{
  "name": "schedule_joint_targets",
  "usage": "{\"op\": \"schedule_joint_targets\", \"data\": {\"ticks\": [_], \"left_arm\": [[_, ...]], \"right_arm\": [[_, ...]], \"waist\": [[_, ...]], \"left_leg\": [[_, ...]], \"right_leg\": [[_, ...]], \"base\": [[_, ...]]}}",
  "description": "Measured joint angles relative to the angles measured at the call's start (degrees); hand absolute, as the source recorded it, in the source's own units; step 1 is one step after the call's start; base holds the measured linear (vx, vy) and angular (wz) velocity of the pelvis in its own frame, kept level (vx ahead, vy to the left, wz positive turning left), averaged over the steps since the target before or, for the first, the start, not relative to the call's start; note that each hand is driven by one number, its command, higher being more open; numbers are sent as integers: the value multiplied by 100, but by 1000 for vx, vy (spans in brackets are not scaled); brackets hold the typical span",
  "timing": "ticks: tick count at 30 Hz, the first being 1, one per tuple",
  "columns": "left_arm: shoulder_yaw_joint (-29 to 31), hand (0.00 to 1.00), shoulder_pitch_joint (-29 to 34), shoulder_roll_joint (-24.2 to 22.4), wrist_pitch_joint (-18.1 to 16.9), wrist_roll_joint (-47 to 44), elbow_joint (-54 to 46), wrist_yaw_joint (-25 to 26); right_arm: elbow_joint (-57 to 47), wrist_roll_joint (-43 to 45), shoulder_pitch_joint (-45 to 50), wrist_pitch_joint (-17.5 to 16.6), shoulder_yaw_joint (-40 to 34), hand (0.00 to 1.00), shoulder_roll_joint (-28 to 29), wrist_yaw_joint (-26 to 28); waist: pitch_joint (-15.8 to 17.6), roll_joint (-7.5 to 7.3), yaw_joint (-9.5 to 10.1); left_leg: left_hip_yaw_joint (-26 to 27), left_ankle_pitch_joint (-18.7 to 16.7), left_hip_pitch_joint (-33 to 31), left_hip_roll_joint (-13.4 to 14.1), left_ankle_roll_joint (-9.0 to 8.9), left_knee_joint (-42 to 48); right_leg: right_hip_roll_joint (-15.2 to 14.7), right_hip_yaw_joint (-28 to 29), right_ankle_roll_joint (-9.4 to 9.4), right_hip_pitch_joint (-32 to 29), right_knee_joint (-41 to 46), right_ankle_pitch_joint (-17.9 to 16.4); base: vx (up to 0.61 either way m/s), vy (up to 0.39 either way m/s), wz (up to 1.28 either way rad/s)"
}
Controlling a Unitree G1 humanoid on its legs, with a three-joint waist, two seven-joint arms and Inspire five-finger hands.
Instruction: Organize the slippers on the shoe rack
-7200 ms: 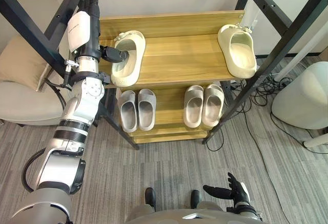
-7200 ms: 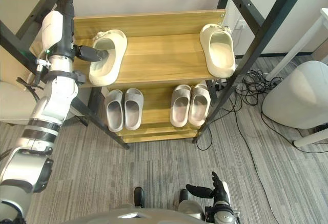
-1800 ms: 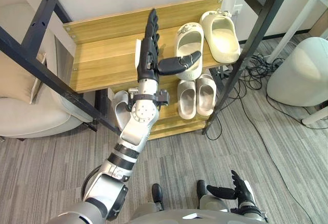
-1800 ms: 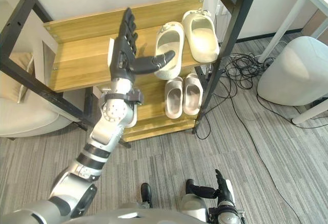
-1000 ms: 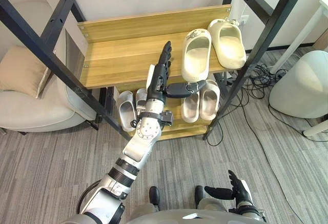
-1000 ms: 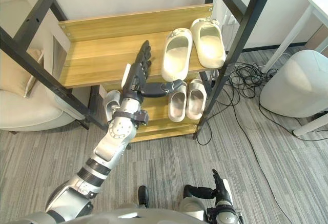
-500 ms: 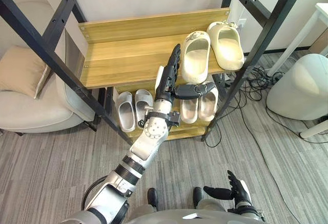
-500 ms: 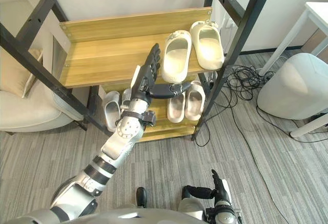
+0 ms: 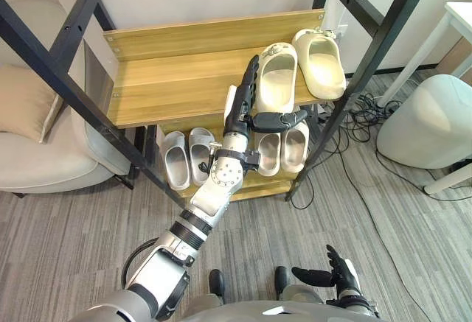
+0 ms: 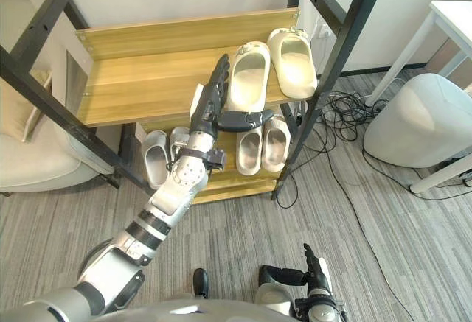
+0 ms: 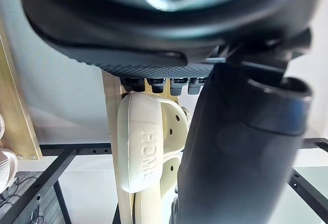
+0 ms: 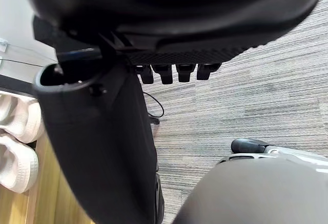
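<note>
Low in the foreground, the right hand [image 9: 335,274] hangs open and idle. Beyond it the left hand [image 9: 242,108], the nearer to the work, grips nothing. Its fingers run straight along the left flank of a cream slipper [image 9: 279,79], thumb splayed under the heel; contact looks likely but unconfirmed. The slipper lies front to back on the top shelf [image 9: 169,86], its mate [image 9: 318,64] just right, with bare board to the left.
</note>
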Motion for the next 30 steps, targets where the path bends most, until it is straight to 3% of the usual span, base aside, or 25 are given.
{"op": "schedule_joint_targets", "data": {"ticks": [13,30], "left_arm": [[-8,100,-253,-380,-148,54,234,167],[98,100,-387,-341,-194,48,369,272]], "right_arm": [[0,17,-17,1,-165,100,104,-87],[2,20,-9,6,-262,100,161,-121]], "waist": [[57,-31,-9],[75,-27,5]], "left_leg": [[96,-12,-159,48,-33,-3],[225,-6,-175,70,-64,-26]], "right_leg": [[49,61,-54,-213,1,-31],[82,121,-124,-290,0,8]], "base": [[-5,3,-3],[-11,4,-3]]}}
